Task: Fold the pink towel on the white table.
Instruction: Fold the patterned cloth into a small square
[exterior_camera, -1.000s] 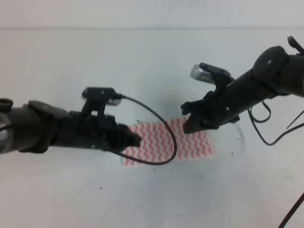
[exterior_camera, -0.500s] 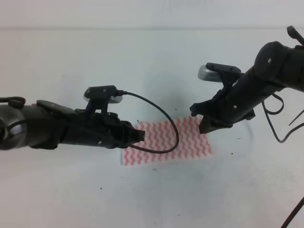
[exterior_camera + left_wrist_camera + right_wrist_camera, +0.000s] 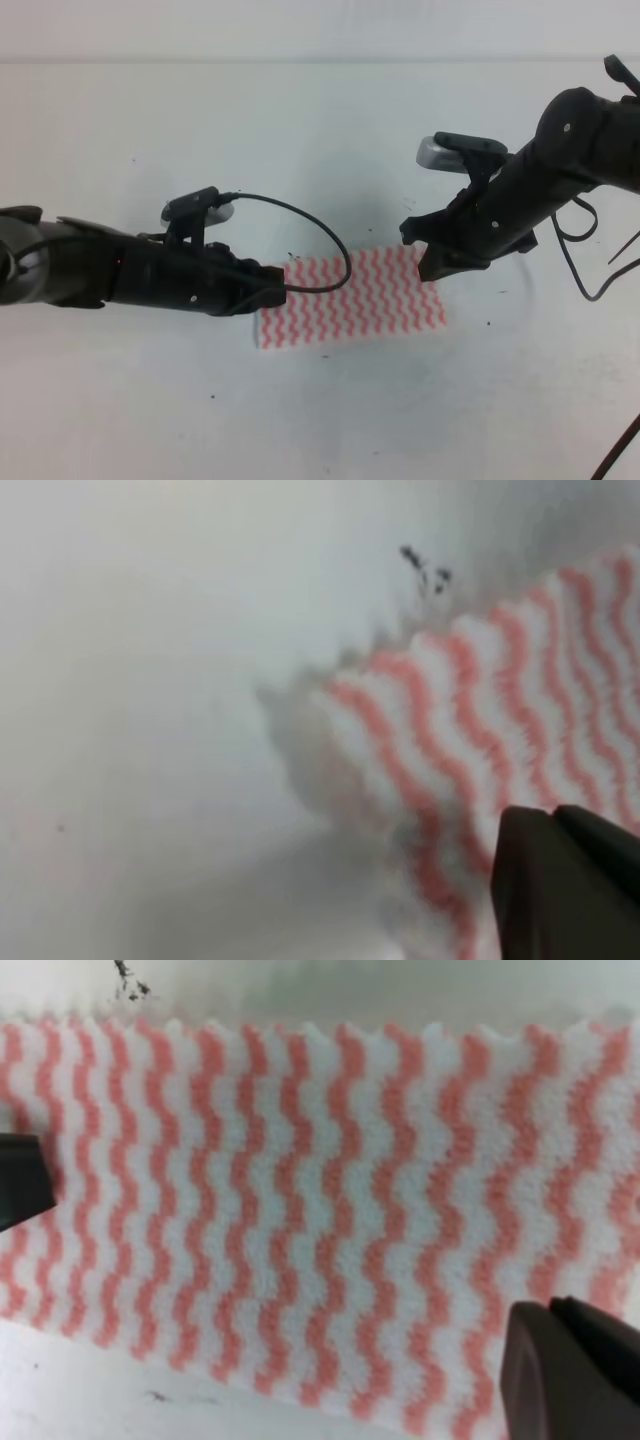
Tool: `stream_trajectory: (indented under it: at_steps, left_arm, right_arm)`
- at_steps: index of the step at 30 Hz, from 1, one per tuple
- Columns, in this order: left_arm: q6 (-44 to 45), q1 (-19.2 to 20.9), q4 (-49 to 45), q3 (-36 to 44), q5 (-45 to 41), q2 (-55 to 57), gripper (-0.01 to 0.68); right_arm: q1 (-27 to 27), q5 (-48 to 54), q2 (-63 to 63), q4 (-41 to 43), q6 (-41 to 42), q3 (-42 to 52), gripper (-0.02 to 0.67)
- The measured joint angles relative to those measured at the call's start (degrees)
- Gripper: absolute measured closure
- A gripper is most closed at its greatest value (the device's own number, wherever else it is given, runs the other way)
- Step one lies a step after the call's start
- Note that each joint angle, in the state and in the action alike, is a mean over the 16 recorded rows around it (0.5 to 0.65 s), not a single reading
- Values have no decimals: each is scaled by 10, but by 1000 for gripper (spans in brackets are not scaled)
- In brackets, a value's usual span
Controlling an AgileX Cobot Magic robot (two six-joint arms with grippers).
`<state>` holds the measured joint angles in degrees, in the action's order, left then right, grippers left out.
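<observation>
Both arms low over pink towel [image 3: 352, 297]

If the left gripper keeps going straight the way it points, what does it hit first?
Most likely the pink towel: the left gripper points right along the white table, its tip at the towel's left edge. Its height above the cloth is unclear.

The white table [image 3: 320, 130] lies bare on every side of the pink towel [image 3: 355, 300]. The left gripper [image 3: 272, 288] blocks the towel's left edge; the right gripper [image 3: 432, 262] overhangs its upper right corner. The lower edge is unobstructed.
</observation>
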<state>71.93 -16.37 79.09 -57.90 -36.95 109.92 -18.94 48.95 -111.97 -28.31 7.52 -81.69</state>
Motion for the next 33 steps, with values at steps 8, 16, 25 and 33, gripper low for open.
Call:
stream_trajectory:
  at_steps: [8,16,25,33]
  left_arm:
    - [0,3,1,0,-3,12,678]
    - [1,3,0,0,-3,13,677]
    - [1,3,-2,0,-3,13,677]
    - [1,3,-2,0,-3,13,677]
  right_arm:
    - [9,9,0,-1,-6,0,629]
    - [29,21,-2,-5,-21,0,516]
    - [40,25,-14,-20,-30,0,407]
    - [40,10,-27,-34,-30,0,390]
